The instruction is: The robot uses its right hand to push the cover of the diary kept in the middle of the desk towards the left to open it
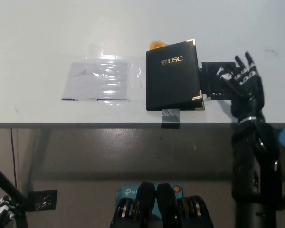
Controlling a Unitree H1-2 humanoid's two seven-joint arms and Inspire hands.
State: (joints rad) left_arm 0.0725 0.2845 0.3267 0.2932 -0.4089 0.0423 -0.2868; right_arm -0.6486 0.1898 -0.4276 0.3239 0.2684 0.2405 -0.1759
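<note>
A: How many diaries on the worktop [47,28]?

B: One diary [173,76] — black, cover shut, gold lettering.

A: And around it?

B: One clear plastic sheet [100,80], one black patch [213,81] just right of the diary, one grey tape strip [169,117] at the front edge — plus one small orange thing [155,45] behind it.

A: Robot hands?

B: Two: the right robot hand [241,80] and the left robot hand [0,208].

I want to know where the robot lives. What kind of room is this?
Probably a robot lab or workshop: a plain white desk, a diary held down by tape, and the robot's black right hand.
</note>
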